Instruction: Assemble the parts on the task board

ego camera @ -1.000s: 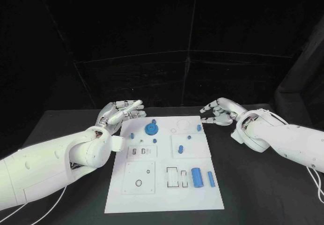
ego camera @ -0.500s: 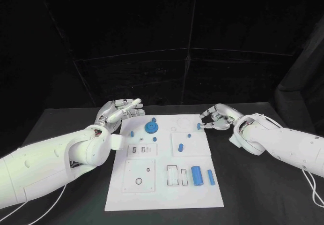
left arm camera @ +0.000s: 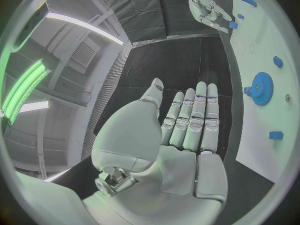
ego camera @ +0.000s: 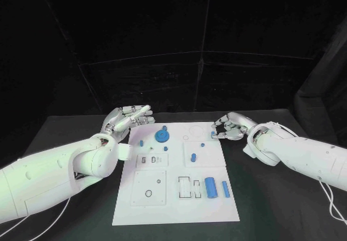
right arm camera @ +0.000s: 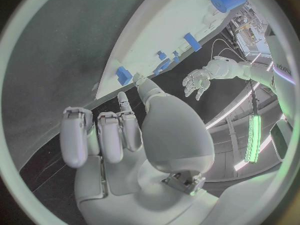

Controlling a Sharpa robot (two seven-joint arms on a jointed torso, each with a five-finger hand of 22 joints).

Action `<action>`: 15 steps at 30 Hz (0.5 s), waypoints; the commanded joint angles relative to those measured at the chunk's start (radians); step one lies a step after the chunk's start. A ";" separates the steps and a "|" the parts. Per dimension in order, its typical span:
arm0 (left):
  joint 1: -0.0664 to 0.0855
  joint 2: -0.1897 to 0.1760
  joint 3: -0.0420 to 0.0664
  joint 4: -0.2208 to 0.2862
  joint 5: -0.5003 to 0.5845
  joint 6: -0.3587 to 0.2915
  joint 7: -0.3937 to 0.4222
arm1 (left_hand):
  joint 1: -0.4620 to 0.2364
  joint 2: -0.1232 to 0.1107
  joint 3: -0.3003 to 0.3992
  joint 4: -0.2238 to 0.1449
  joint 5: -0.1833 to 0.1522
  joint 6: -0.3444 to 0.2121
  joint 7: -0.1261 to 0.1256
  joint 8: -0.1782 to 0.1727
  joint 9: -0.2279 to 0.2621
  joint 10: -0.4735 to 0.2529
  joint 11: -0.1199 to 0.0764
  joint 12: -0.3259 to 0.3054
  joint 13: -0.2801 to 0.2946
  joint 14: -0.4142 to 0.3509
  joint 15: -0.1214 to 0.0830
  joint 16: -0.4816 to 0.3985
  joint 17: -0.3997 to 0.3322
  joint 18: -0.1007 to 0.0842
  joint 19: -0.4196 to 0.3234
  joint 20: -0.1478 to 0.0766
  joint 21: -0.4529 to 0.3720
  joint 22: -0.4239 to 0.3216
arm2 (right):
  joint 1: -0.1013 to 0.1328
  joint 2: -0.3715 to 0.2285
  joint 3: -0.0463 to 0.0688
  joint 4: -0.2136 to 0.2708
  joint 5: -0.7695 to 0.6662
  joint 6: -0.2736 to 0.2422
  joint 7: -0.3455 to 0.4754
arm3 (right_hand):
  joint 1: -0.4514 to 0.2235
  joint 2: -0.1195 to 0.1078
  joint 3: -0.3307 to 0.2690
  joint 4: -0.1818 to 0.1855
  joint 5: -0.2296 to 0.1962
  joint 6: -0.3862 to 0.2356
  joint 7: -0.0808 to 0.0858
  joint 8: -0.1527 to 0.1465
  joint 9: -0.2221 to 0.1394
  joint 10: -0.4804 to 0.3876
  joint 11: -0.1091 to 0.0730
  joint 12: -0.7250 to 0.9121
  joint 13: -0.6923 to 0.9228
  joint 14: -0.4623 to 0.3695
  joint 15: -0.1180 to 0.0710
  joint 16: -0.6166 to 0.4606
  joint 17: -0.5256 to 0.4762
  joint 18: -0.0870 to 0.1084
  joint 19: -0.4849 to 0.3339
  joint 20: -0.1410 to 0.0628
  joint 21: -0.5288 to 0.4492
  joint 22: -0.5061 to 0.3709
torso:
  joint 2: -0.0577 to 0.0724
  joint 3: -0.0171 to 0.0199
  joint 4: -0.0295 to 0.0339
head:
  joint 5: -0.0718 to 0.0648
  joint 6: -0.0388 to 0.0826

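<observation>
The white task board [ego camera: 177,175] lies in the middle of the black worktop [ego camera: 282,201], its long side running from the near edge toward the far edge. On it, near the far end, stands a blue gear [ego camera: 161,135] with a small blue peg [ego camera: 165,149] just beyond it, and two small blue pieces lie toward the board's left edge [ego camera: 141,142]. Close to the far right corner of the board sits a small blue block [ego camera: 212,134]; a blue oblong piece [ego camera: 193,159] lies further in toward the middle. At the near right part of the board a thick blue cylinder [ego camera: 210,188] lies lengthwise with a thinner blue rod [ego camera: 225,189] just beside it, toward the right edge, both next to a set of white rectangular slots. The right hand [ego camera: 231,126] hangs at the far right corner of the board, fingers curled inward, with the fingertips [ego camera: 218,131] right at the small blue block; whether they touch or pinch it cannot be told, and the right wrist view shows the block [right arm camera: 124,76] just ahead of the thumb tip with the other fingers folded in. The left hand [ego camera: 129,119] is beside the far left corner of the board, off its edge, palm flat and fingers stretched straight out side by side, released and holding nothing; the left wrist view shows these fingers [left arm camera: 190,120] extended together, with the gear [left arm camera: 260,88] on the board beyond them.
</observation>
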 commanded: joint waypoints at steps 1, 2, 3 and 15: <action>0.001 0.000 0.001 0.001 -0.006 0.010 0.008 | 0.003 0.010 -0.001 -0.005 0.005 0.007 0.000 -0.004 0.001 0.006 -0.001 -0.002 0.001 0.009 -0.001 -0.005 0.001 0.006 -0.002 0.001 -0.006 -0.002 | -0.003 0.004 0.000 -0.004 -0.014 0.014 -0.003 | 0.007 0.002 -0.004 -0.004 0.004 0.004 0.002 -0.004 0.000 0.042 -0.005 -0.004 0.188 0.084 -0.003 0.004 0.171 -0.011 0.003 -0.007 0.002 0.052 | 0.000 0.0004 0.0000 | 0.002 -0.001; 0.001 0.000 0.001 0.001 -0.006 0.010 0.008 | 0.003 0.010 -0.001 -0.005 0.005 0.007 0.000 -0.004 0.001 0.006 -0.001 -0.002 0.001 0.009 -0.001 -0.005 0.001 0.006 -0.002 0.001 -0.006 -0.002 | -0.003 0.004 0.000 -0.004 -0.014 0.014 -0.003 | 0.008 0.003 -0.004 -0.005 0.004 0.004 0.002 -0.003 0.000 0.042 -0.005 -0.004 0.188 0.084 -0.003 0.004 0.171 -0.011 0.003 -0.007 0.002 0.053 | 0.000 0.0005 0.0001 | 0.002 -0.001; 0.001 0.000 0.001 0.001 -0.006 0.010 0.007 | 0.003 0.010 -0.001 -0.005 0.005 0.007 0.000 -0.004 0.001 0.006 -0.001 -0.002 0.001 0.009 -0.001 -0.005 0.001 0.006 -0.002 0.001 -0.006 -0.002 | -0.004 0.006 0.000 -0.006 -0.014 0.013 -0.004 | 0.009 0.004 -0.003 -0.005 0.004 0.005 0.001 -0.003 0.001 0.043 -0.005 -0.004 0.188 0.084 -0.003 0.004 0.172 -0.011 0.003 -0.007 0.002 0.053 | 0.000 0.0010 -0.0008 | 0.003 -0.001; 0.001 -0.003 0.001 0.001 -0.006 0.010 0.006 | 0.003 0.010 -0.001 -0.006 0.005 0.007 0.000 -0.005 0.001 0.005 -0.001 -0.002 0.001 0.009 -0.001 -0.005 0.001 0.006 -0.002 0.001 -0.006 -0.002 | -0.008 0.014 0.000 -0.016 -0.021 0.019 -0.012 | 0.015 0.019 -0.002 -0.011 0.001 0.033 0.000 0.009 0.004 0.046 -0.007 0.000 0.192 0.085 -0.005 0.004 0.173 -0.011 0.004 -0.009 0.002 0.054 | 0.000 0.0022 -0.0018 | 0.004 -0.005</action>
